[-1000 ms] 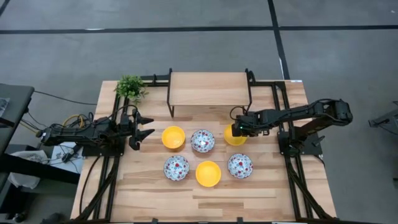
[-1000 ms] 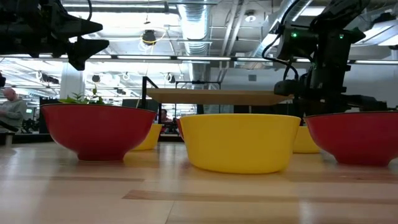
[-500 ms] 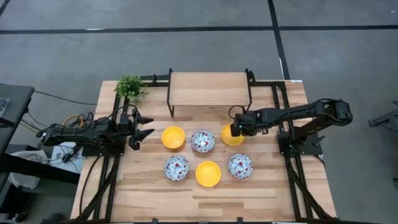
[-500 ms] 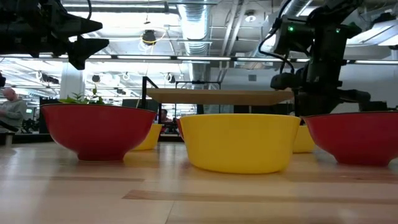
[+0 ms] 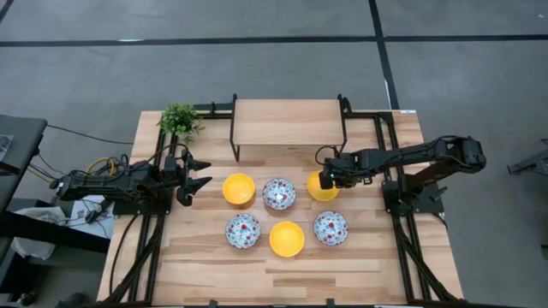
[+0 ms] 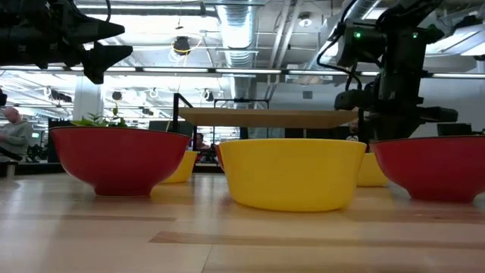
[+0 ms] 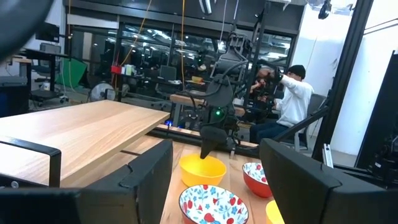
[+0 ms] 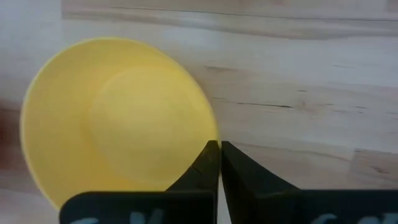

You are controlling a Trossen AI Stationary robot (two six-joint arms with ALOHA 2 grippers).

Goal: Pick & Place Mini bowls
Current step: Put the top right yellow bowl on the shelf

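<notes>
The right gripper sits on the rim of the yellow bowl at the right end of the far row on the bench, in front of the shelf. Its fingers are nearly together, apparently pinching the bowl's wall, though contact is hard to confirm. The step looks like the pick; next calls for a clean lift. The left gripper waits partly open and empty beside the other bowls.

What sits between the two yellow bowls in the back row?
In the high view, one floral bowl sits between the left yellow bowl and the right yellow bowl.
</notes>
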